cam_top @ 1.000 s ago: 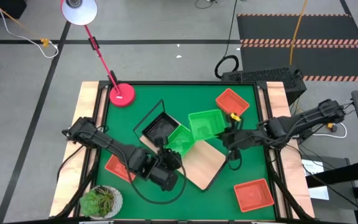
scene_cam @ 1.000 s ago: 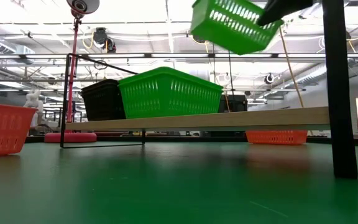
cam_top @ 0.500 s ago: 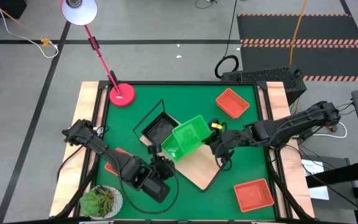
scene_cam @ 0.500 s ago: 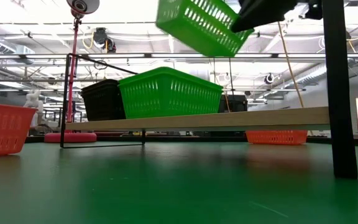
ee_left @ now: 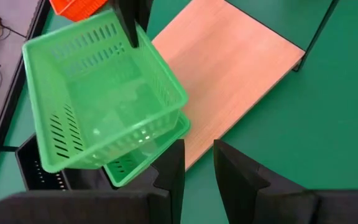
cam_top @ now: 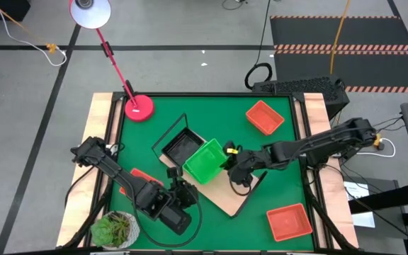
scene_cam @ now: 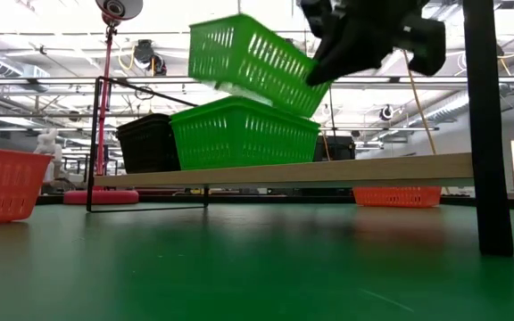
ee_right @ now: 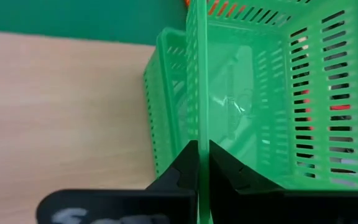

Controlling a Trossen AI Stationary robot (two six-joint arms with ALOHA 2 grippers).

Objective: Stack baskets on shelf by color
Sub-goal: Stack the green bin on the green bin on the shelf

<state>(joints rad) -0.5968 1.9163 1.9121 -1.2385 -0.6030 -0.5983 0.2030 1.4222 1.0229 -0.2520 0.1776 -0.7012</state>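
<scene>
My right gripper (ee_right: 199, 165) is shut on a bright green basket (cam_top: 205, 161) and holds it tilted just over a second green basket (scene_cam: 244, 132). That second basket sits on the light-wood shelf (cam_top: 236, 193), with a black basket (cam_top: 181, 147) beside it. The held basket's low corner reaches the lower basket's rim; whether they touch, I cannot tell. My left gripper (ee_left: 197, 165) hovers open with nothing between its fingers, by the shelf's near-left side. My right gripper pinches one side wall of the green basket at its rim (ee_right: 197, 127), one finger inside the basket and one outside. The fingers come from the table's right, slanting down. The basket (scene_cam: 252, 61) hangs tilted, its held side lower, above the lower green basket.
Red-orange baskets lie at the far right (cam_top: 264, 117), at the near right (cam_top: 289, 222), and at the left (cam_top: 139, 178), the last partly under my left arm. A red lamp base (cam_top: 139, 108) stands far left and a potted plant (cam_top: 115, 228) near left.
My right gripper has carried the green basket toward the table's left and downward, rolling its wrist. The basket has gone from above the shelf's right part to a tilt just over the green basket on the shelf. My left gripper has drawn back a little toward the near-left.
</scene>
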